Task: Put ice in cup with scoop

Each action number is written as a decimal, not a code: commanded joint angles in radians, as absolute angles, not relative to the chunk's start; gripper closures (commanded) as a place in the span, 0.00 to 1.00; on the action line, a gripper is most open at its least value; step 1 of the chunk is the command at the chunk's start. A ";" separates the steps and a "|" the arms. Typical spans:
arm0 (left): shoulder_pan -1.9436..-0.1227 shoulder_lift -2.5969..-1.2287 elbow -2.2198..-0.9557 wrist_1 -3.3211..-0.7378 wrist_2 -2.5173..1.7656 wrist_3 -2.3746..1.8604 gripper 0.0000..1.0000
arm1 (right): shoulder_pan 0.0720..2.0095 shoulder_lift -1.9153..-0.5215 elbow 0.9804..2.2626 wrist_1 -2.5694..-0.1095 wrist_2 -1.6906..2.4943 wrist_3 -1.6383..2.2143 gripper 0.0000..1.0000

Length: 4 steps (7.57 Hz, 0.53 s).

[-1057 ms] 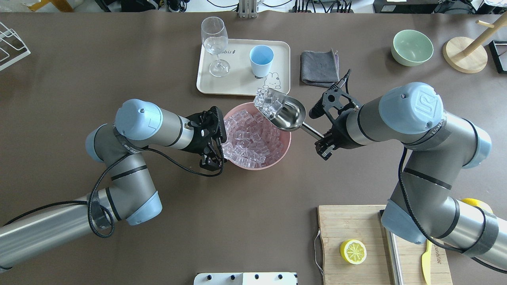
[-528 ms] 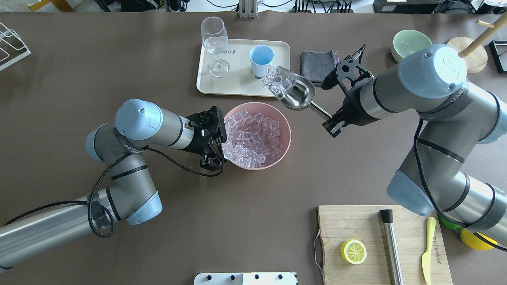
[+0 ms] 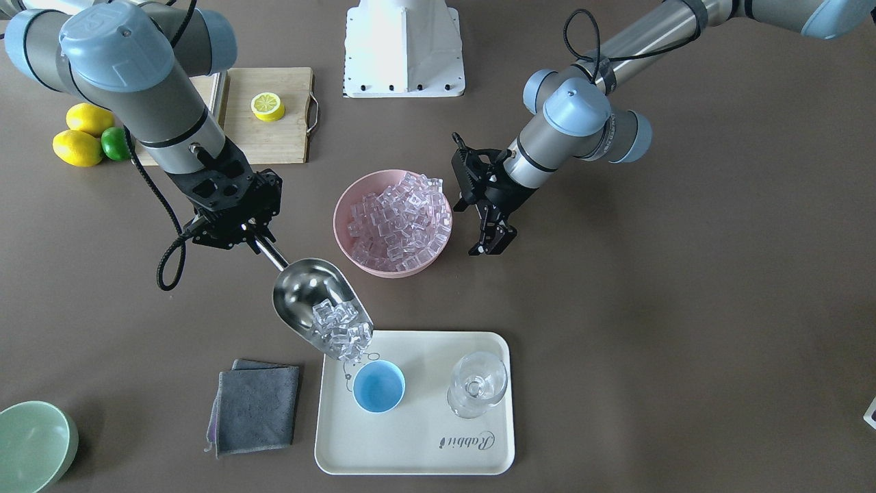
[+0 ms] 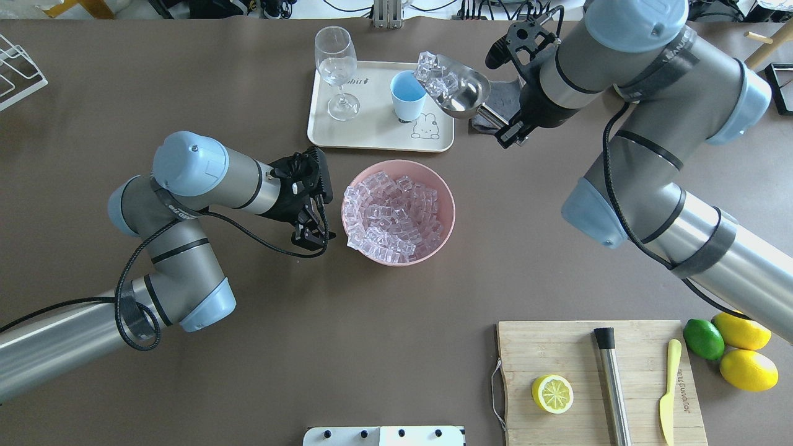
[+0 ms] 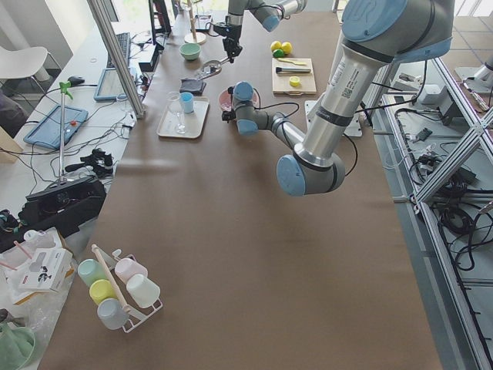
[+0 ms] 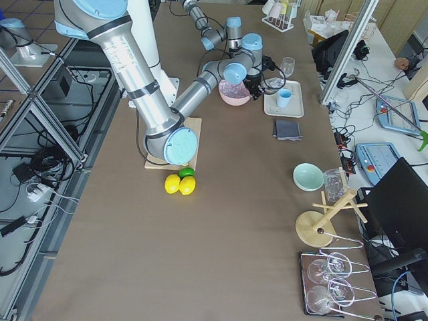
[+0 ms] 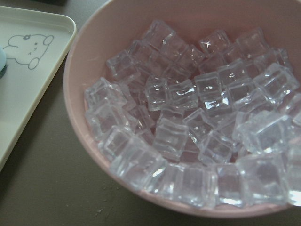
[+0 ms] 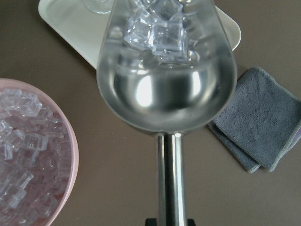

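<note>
Status, right claw [image 3: 253, 236]: my two fingers are clamped together on the thin rod handle of the scoop [image 3: 308, 291], at the handle's rear end. The handle runs straight out ahead of the claw. The steel trough sits at its far end, carried in the air above the table. The ice [image 3: 340, 330] I carry lies heaped at the open front lip of the trough, the part farthest from the claw. The rounded rear of the trough, nearest the claw, is bare metal.

Just beyond that lip stands the cup [image 3: 378, 387], upright, its blue inside open to view. From overhead the foremost cubes overlap the cup's rim. From across the table they stop just short of it, so I cannot tell whether the lip is over the opening.

The cup rests on a cream tray [image 3: 424, 452]. Farther along the tray from the claw stands a stemmed glass [image 3: 477, 383], upright. To one side of the handle, on the table below, lies a folded grey cloth [image 8: 263, 127].

Status, left claw [image 3: 493, 243]: my fingers stand apart and grip nothing. The claw sits just beside the pink bowl [image 4: 450, 204] and does not touch it. The bowl is filled with more ice, piled to its rim. A corner of the tray lies near the bowl's far side, apart from it. The cup on the tray is well apart from this claw.
</note>
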<state>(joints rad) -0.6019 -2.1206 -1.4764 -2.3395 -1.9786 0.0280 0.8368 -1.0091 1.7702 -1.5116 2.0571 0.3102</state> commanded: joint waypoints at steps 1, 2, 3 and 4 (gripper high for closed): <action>-0.627 -2.053 -1.537 -2.326 -2.019 0.038 0.01 | 0.862 -0.852 1.553 -1.560 2.059 0.249 1.00; -0.629 -2.051 -1.586 -2.251 -2.019 0.037 0.01 | 0.859 -0.813 1.514 -1.636 2.060 0.197 1.00; -0.629 -2.060 -1.661 -2.117 -2.017 0.028 0.01 | 0.853 -0.789 1.499 -1.711 2.060 0.139 1.00; -0.637 -2.059 -1.728 -2.017 -2.017 0.011 0.01 | 0.853 -0.757 1.485 -1.805 2.087 0.076 1.00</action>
